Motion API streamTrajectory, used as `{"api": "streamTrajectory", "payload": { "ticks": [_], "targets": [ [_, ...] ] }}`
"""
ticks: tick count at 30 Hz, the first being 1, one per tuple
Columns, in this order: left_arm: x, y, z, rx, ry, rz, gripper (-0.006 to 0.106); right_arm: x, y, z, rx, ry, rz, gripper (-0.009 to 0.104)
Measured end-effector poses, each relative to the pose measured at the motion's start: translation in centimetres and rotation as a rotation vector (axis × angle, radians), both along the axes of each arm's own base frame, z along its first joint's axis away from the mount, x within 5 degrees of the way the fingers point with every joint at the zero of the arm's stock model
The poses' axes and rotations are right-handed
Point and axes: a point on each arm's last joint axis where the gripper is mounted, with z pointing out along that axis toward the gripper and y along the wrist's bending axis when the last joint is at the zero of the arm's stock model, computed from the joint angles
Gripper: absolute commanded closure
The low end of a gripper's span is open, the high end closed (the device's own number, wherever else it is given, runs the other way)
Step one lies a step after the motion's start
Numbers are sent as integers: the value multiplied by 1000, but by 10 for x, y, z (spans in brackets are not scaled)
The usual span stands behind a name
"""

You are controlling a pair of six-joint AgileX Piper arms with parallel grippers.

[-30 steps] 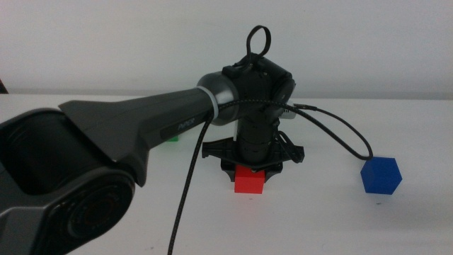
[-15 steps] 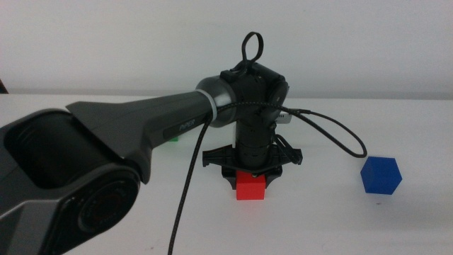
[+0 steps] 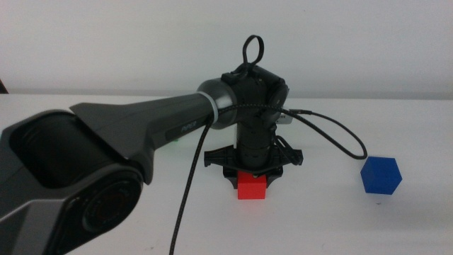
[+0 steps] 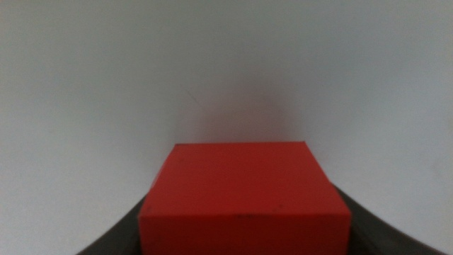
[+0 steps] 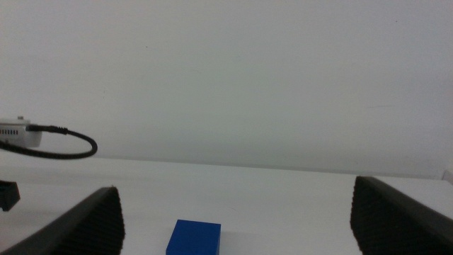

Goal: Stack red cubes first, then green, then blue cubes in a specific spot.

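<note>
My left gripper (image 3: 251,178) points straight down near the table's middle and is shut on the red cube (image 3: 251,188), which sits at or just above the white tabletop. In the left wrist view the red cube (image 4: 244,198) fills the space between the dark jaws of the left gripper (image 4: 244,223). The blue cube (image 3: 380,175) rests on the table to the right, well apart. The right wrist view shows the blue cube (image 5: 195,238) ahead of my open, empty right gripper (image 5: 233,195). Only a sliver of the green cube (image 3: 174,144) peeks out behind the left arm.
The left arm's big dark body (image 3: 85,170) fills the left part of the middle view. Its black cable (image 3: 333,134) loops out to the right toward the blue cube. A pale wall stands behind the table's far edge.
The left gripper has sunk a little lower with the red cube still in it. The blue cube has not moved.
</note>
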Motion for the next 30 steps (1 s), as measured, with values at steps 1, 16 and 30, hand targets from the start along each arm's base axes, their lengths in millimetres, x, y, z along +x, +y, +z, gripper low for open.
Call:
{"api": "streamTrajectory", "payload": {
  "ticks": [1, 16, 30],
  "targets": [
    [0, 0, -2, 3, 3, -3, 102, 0, 0, 0, 0, 0, 0, 10],
    [1, -1, -12, 17, 16, -39, 29, 0, 0, 0, 0, 0, 0, 10],
    [-6, 13, 64, -13, -119, -65, 9, 0, 0, 0, 0, 0, 0, 10]
  ]
}}
